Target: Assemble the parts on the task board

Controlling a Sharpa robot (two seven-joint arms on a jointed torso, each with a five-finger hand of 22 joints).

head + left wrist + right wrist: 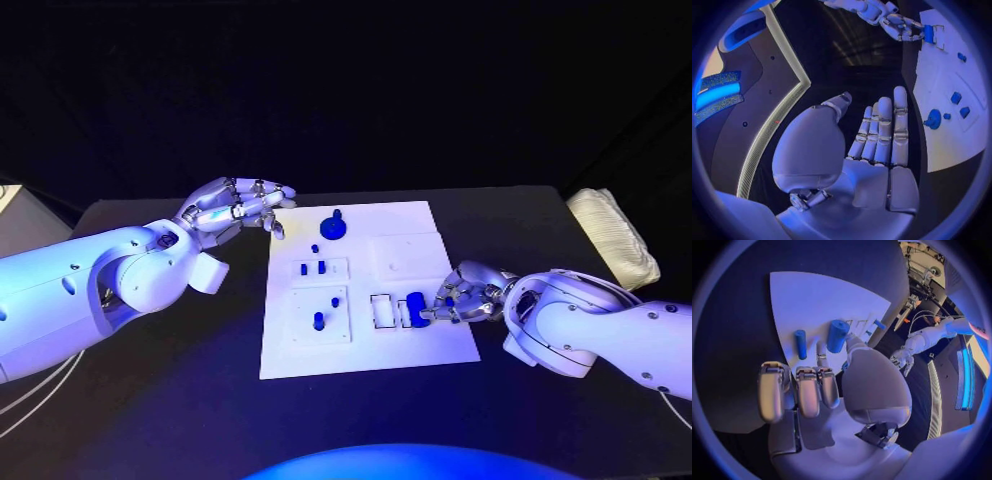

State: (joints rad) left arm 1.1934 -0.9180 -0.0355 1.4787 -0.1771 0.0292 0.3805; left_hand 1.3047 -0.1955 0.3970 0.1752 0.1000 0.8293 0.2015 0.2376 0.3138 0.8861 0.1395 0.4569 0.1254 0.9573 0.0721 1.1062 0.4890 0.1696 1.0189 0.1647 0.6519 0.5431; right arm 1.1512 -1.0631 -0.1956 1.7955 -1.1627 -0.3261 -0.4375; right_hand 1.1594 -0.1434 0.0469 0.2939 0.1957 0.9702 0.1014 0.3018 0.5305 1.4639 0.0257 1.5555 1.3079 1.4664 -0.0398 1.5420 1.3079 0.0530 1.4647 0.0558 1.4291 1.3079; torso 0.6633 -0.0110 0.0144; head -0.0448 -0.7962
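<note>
The black tabletop (159,400) carries the white task board (361,360), and by the look of it the assembly is partly done. Several small blue parts already stand or lie in the board's middle fittings, with a round knob (333,228) near its far edge. The right hand (459,297), at the board's right edge, reaches for a blue cylinder (417,308) that is probably still to be seated. The left hand (235,209) hovers off the board's far left corner, fingers apart, holding nothing.
</note>
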